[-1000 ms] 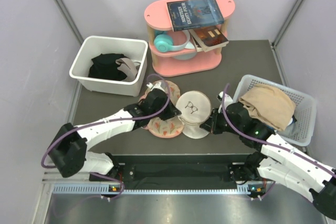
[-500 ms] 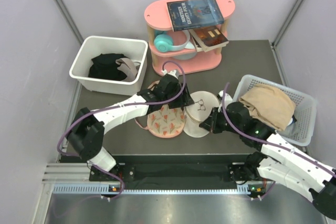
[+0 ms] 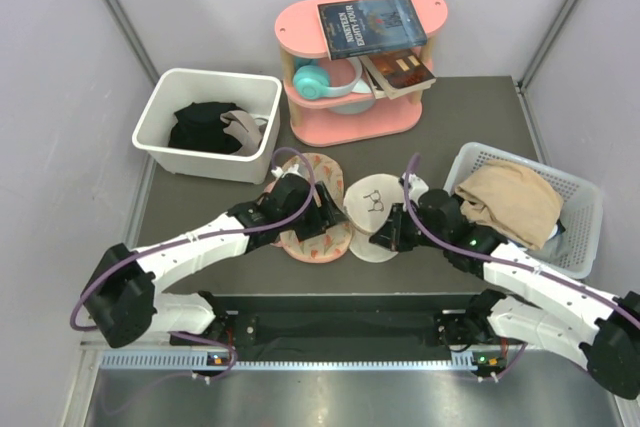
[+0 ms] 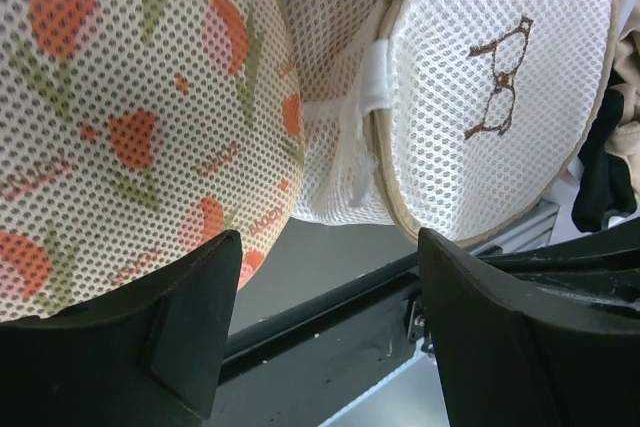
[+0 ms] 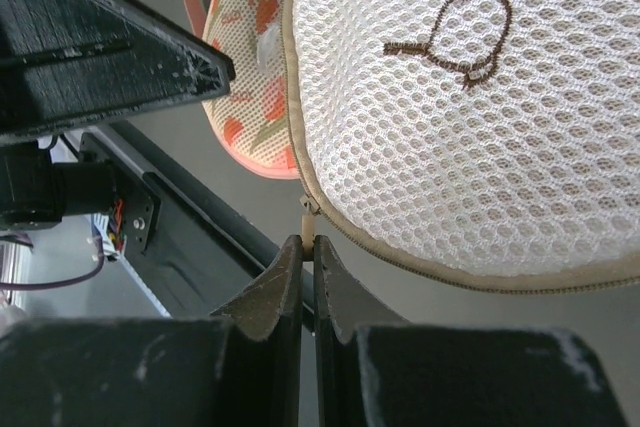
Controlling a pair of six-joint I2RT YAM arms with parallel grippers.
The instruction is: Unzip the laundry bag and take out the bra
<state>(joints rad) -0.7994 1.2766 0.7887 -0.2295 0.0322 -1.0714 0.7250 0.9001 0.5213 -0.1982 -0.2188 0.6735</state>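
Right wrist: R hand (image 5: 308, 245) pinches laundry bag (image 5: 480, 147) zip tab (image 5: 309, 215), prob.; L hand (image 4: 328, 249) spread.

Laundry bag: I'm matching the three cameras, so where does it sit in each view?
Top external: laundry bag mid-table, towards the front edge.
Left wrist: upper right of the frame.
Right wrist: upper right, filling much of the frame.
Shared landmark: the brown embroidered glasses on its mesh.

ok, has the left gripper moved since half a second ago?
Yes. The left gripper has drawn back toward its own base, away from the pink shelf, and is open beside the laundry bag.
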